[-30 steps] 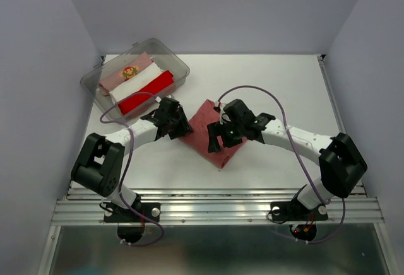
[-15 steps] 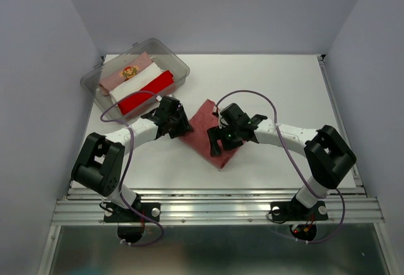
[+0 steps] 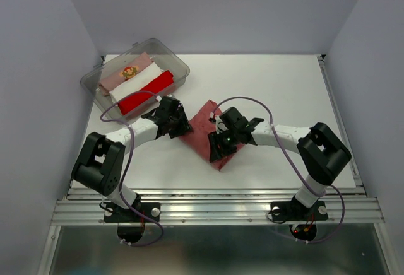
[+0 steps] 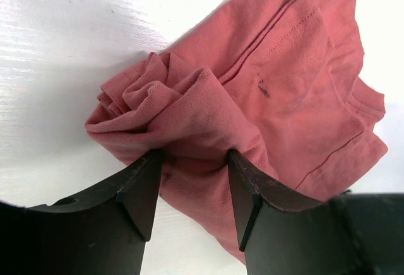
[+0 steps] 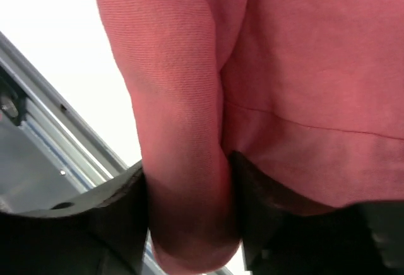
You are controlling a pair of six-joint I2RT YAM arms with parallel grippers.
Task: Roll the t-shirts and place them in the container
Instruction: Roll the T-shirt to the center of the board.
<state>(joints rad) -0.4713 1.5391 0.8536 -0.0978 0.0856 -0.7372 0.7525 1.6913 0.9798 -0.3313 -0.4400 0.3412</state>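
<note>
The brick-red t-shirt (image 4: 297,98) is gripped between the fingers of the left hand (image 4: 192,174) and the right hand (image 5: 188,193). Rolling is judged midway, and 1 matched turn onward is called for.

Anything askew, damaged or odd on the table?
Brick-red t-shirt lies cornerwise to the table, its rolled end loose and bunched in the left gripper; right gripper pinches a fold. Small dark mark on it. Rolled tees in the tub look tidy.
</note>
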